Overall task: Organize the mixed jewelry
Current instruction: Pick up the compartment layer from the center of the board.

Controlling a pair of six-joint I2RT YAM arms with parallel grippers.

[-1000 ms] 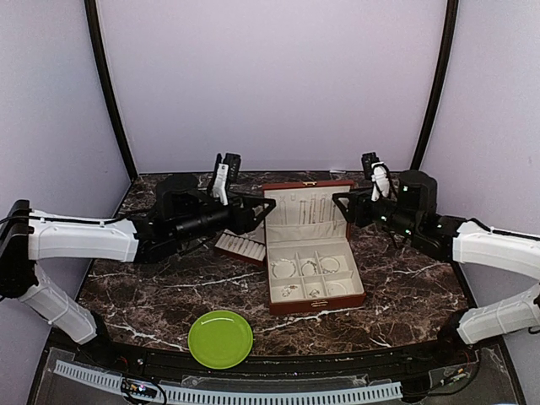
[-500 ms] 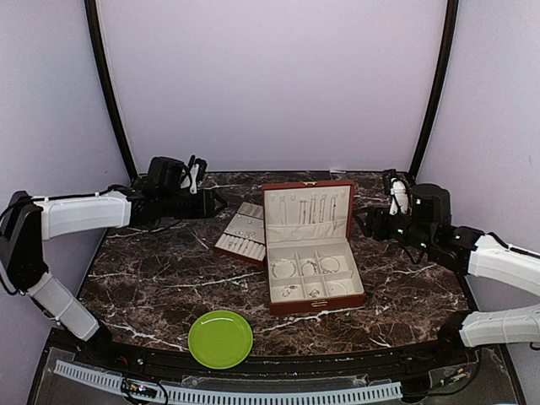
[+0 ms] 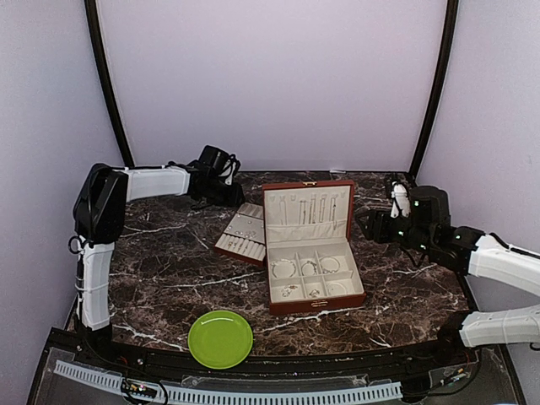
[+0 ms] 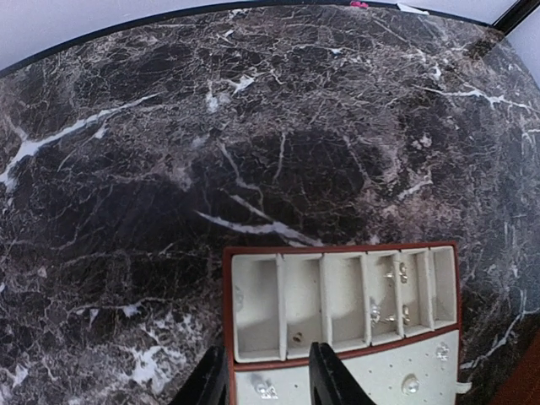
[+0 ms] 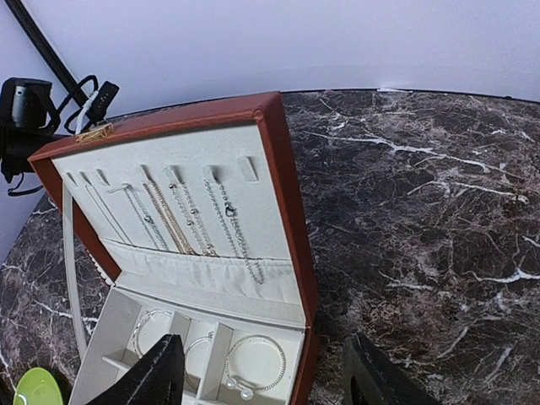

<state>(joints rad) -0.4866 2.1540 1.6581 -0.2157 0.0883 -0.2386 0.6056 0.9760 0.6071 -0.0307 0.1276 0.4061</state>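
Note:
The mixed jewelry lies in two places. Thin chains (image 5: 194, 221) hang in the open lid of the reddish-brown box (image 3: 308, 245), and bracelets (image 5: 253, 363) sit in its compartments. Small studs (image 4: 392, 310) rest in the cream-lined tray (image 3: 241, 233) to the box's left. My left gripper (image 3: 233, 195) hovers over the tray's far end. In the left wrist view this gripper (image 4: 268, 384) stands open above the tray's corner (image 4: 232, 321), holding nothing. My right gripper (image 3: 371, 224) hangs right of the box. In the right wrist view it (image 5: 270, 375) is partly open and empty.
A green plate (image 3: 220, 338) lies at the near edge in front of the box and shows nothing on it. Dark marble table (image 3: 160, 270) stretches around the box and tray. Black frame posts (image 3: 110, 93) rise at the back corners.
My left arm swung away from the box to the back left, and its gripper now sits over the tray's far end, jaws narrower. My right gripper drew back right of the box.

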